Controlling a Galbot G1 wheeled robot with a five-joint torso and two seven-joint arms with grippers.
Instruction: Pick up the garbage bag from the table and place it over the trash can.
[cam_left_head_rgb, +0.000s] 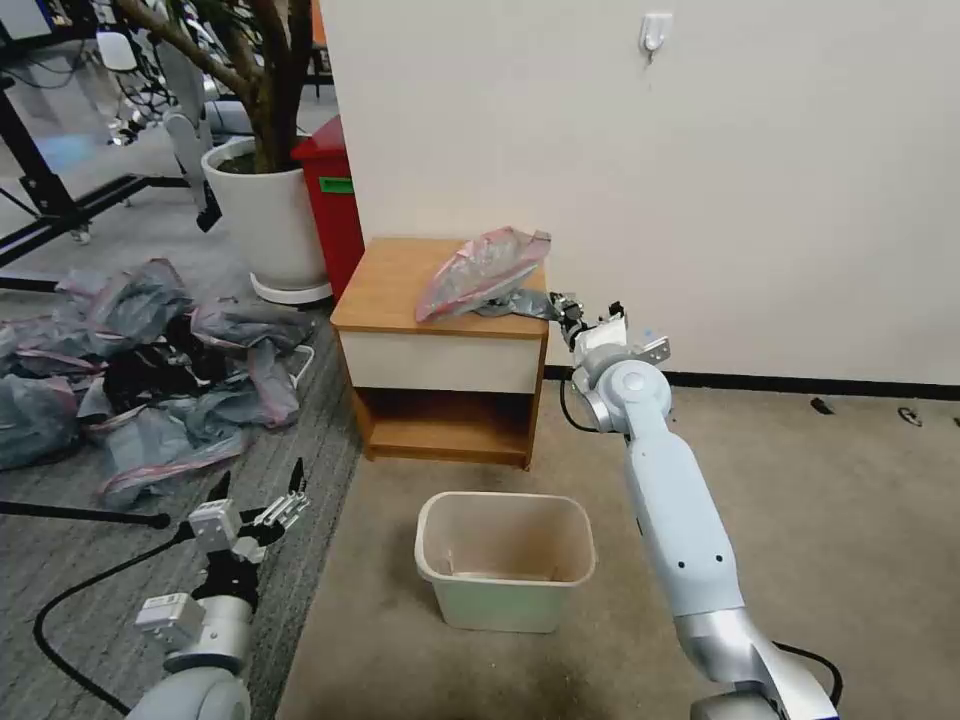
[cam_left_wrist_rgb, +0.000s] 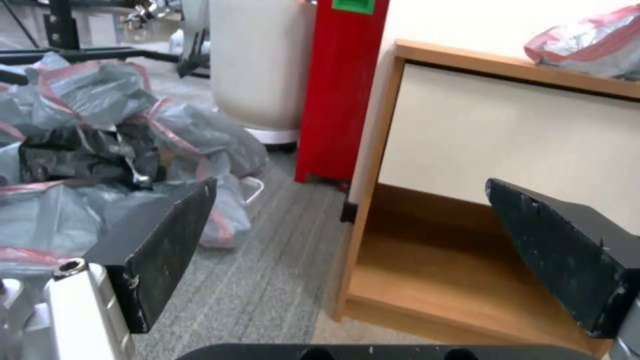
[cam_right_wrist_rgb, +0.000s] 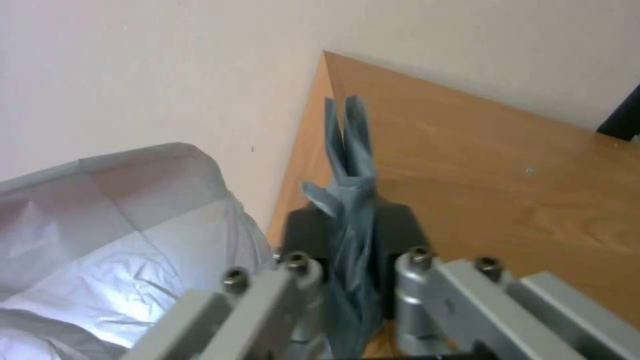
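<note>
You see crinkly translucent plastic on the garbage bag (cam_left_head_rgb: 482, 268). The table (cam_left_head_rgb: 395, 280) top is smooth matt wood grain. The trash can (cam_left_head_rgb: 505, 560) is matt plastic, scuffed inside.

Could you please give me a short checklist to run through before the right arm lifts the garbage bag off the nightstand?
1. Grip: the right gripper has its jaws shut on a bunched grey fold of the garbage bag. Ok.
2. Bag free to lift: its bulk rests on the nightstand top, nothing lying on it. Ok.
3. Snagging: whether the bag catches the nightstand's right edge. Cannot tell.
4. Target: the cream trash can stands upright on the floor before the nightstand, mouth open, unlined. Ok.
5. Left gripper: jaws open, low by the heap of bags, away from the lift. Ok.
</note>
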